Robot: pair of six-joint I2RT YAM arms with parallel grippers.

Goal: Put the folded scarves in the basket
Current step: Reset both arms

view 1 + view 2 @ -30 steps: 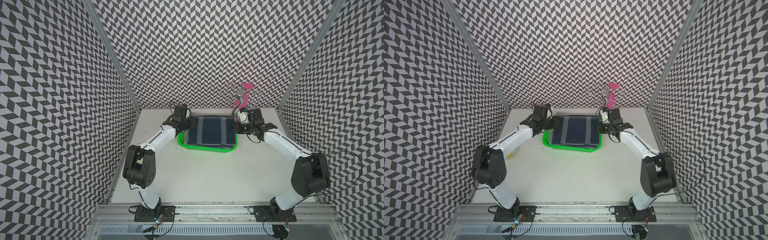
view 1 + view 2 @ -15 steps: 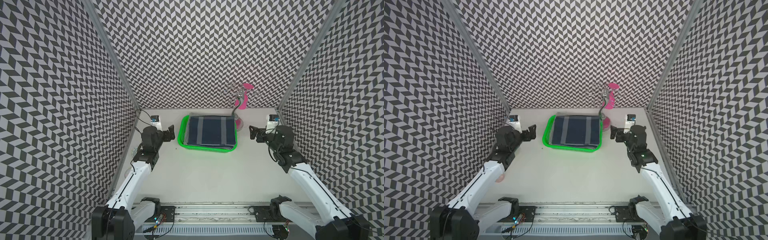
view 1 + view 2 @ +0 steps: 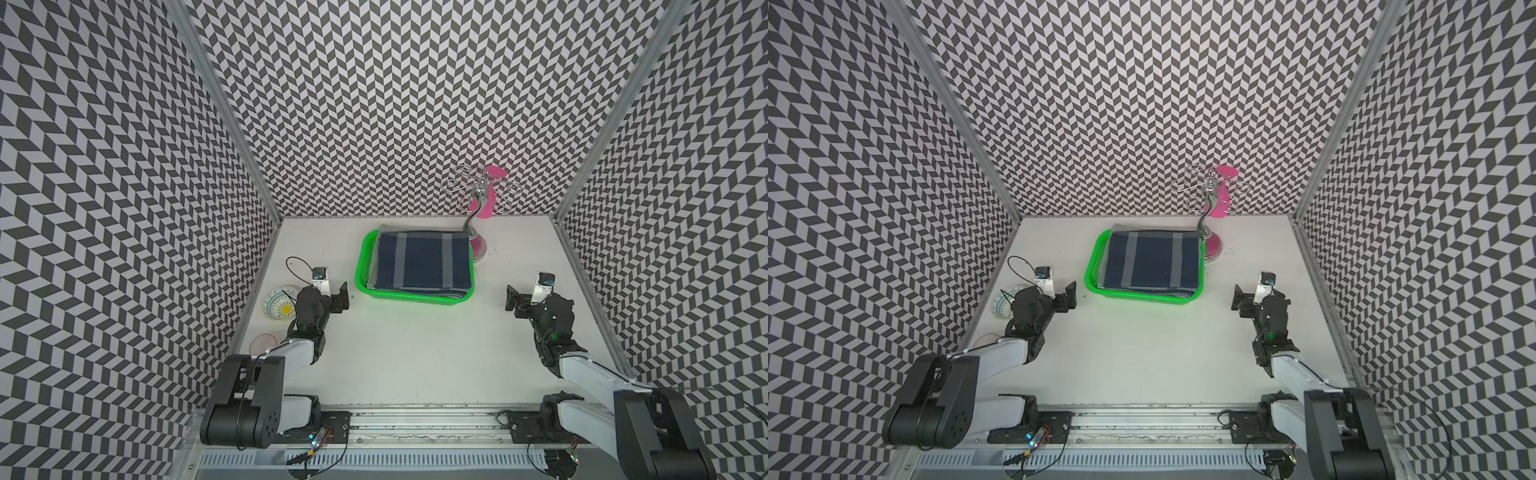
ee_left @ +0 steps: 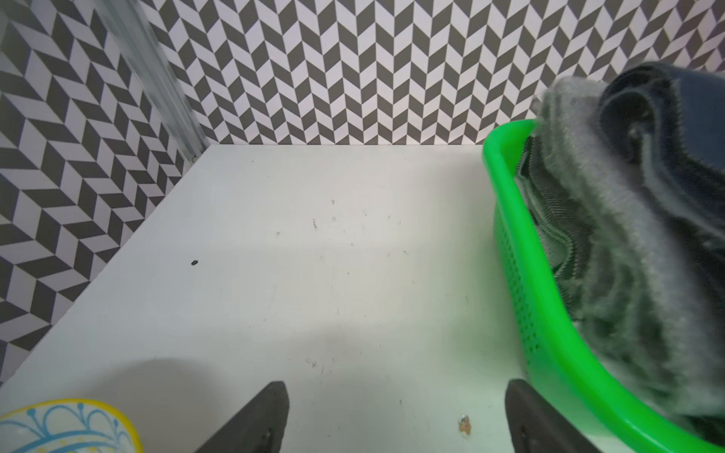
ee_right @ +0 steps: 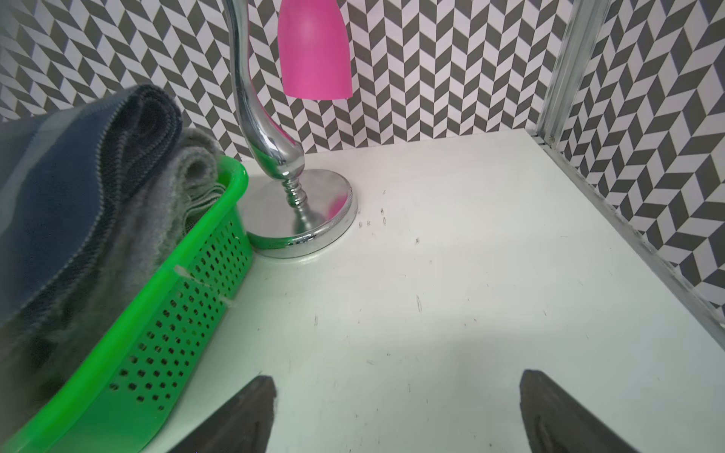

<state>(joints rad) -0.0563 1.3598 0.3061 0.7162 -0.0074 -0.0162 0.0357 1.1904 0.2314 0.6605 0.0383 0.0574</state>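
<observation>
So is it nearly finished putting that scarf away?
Done: the folded scarf lies in the green basket, piled above its rim. In hand: nothing; the left end effector and the right end effector are both open, empty, and off to either side of the basket. Left: nothing that I can see, going by these views.
</observation>
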